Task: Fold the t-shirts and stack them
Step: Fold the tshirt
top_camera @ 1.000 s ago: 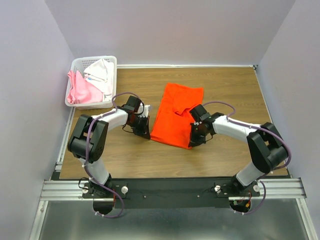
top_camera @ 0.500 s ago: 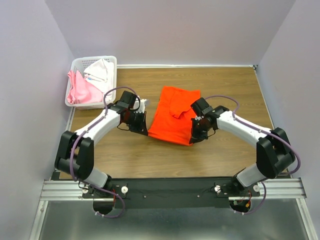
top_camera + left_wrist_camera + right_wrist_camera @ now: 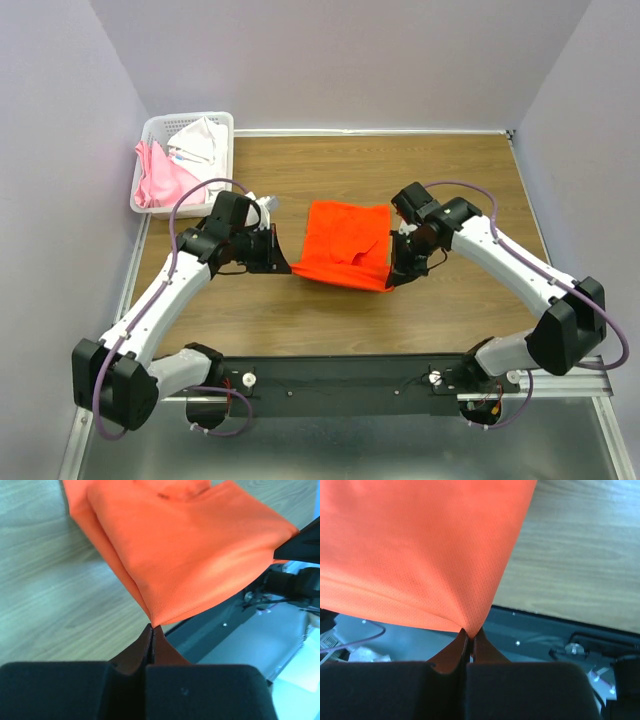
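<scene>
The orange t-shirt (image 3: 343,243) hangs lifted between my two grippers over the middle of the table, its far part folded on the wood. My left gripper (image 3: 287,269) is shut on the shirt's near left corner; in the left wrist view the cloth (image 3: 190,555) runs out from the closed tips (image 3: 152,626). My right gripper (image 3: 391,281) is shut on the near right corner; in the right wrist view the cloth (image 3: 415,545) is pinched at the tips (image 3: 469,632). Pale pink (image 3: 160,180) and white (image 3: 200,142) t-shirts lie in the basket.
The white lattice basket (image 3: 160,125) stands at the back left corner of the wooden table (image 3: 450,170). Purple-grey walls close in the back and both sides. A black rail (image 3: 340,375) runs along the near edge by the arm bases.
Both grippers have lifted the shirt's near edge and drawn the far edge towards the front, so the shirt looks shorter. Both arms have risen, their elbows swinging outward.
</scene>
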